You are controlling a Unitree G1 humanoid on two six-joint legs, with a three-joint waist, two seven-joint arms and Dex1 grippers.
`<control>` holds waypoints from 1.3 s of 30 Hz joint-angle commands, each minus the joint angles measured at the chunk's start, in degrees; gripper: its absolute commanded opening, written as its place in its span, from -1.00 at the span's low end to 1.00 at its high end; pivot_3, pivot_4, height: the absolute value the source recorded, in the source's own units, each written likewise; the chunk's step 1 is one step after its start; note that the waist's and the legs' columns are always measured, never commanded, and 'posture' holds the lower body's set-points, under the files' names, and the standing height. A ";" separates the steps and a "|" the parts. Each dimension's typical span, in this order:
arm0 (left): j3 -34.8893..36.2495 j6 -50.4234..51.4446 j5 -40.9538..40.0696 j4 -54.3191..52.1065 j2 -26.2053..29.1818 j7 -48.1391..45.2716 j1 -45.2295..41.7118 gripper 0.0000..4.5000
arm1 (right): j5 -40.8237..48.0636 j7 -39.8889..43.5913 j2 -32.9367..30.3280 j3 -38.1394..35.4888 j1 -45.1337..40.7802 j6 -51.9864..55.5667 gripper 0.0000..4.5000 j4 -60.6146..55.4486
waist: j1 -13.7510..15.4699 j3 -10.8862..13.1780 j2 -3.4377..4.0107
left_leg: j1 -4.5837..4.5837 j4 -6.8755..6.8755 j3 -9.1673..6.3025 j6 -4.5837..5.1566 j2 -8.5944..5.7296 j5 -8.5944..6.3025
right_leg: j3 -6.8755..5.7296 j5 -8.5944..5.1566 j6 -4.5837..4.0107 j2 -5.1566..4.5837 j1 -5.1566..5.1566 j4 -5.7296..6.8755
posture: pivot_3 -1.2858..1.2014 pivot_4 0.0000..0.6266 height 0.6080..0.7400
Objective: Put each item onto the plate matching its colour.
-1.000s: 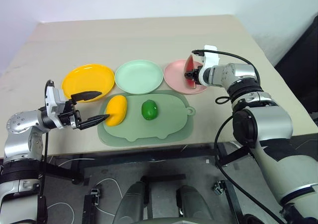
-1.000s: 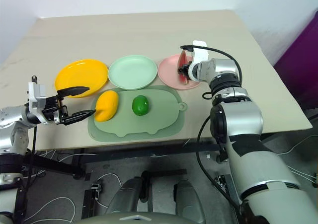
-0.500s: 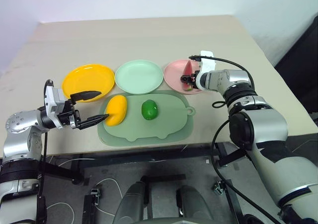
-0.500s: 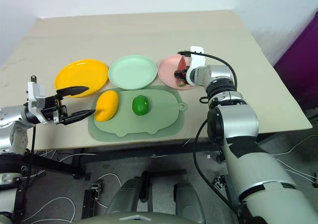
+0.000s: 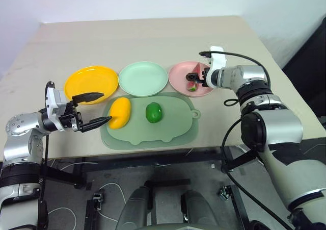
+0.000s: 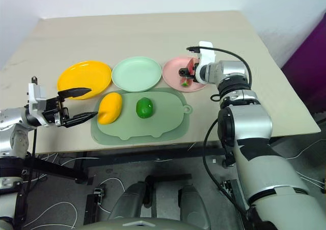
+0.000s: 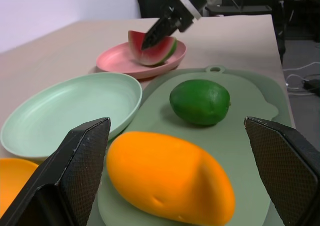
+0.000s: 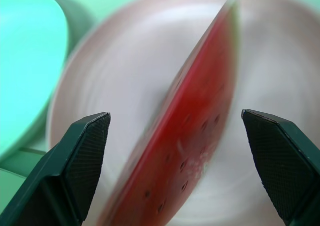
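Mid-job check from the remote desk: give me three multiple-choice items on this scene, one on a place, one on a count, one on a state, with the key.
1. Where is the watermelon wedge?
A. on the pink plate
B. on the mat
C. on the yellow plate

2. How many toy foods lie on the pale green mat?
A. none
B. two
C. three

3. How do the right tool's fingers stand?
A. shut on the wedge
B. shut on nothing
C. open on either side of the wedge

Key:
1. A, the wedge sits in the pink plate, seen in both eye views and the left wrist view.
2. B, the mango and the green fruit lie on the mat.
3. C, the right wrist view shows the fingers set wide apart, clear of the wedge.
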 commanded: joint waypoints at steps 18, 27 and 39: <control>2.99 2.77 -2.08 1.12 1.89 -0.69 -2.94 1.00 | 7.57 42.04 -19.91 9.00 16.16 2.24 0.99 -47.58 | 0.11 0.00 0.00 | -0.04 0.13 -0.04 0.02 -0.01 -0.02 | -0.07 0.00 0.02 -0.06 0.09 -0.10 | 0.03 -0.52 0.95; 3.92 4.28 -3.12 1.00 1.96 -1.13 -2.22 1.00 | 12.39 59.76 -27.53 14.21 32.14 -3.52 0.99 -65.26 | 0.14 0.00 0.00 | -0.06 0.24 -0.07 0.03 0.10 -0.04 | -0.03 0.00 0.01 -0.06 0.15 -0.13 | 0.03 -0.52 0.95; 5.03 7.53 -5.06 -1.70 3.98 -4.20 1.55 1.00 | 11.10 58.85 -28.03 14.30 34.74 -7.62 0.99 -64.46 | 0.16 0.00 -0.01 | -0.05 0.33 -0.07 0.05 0.12 -0.07 | -0.01 -0.09 -0.27 -0.13 0.17 -0.21 | 0.03 -0.52 0.95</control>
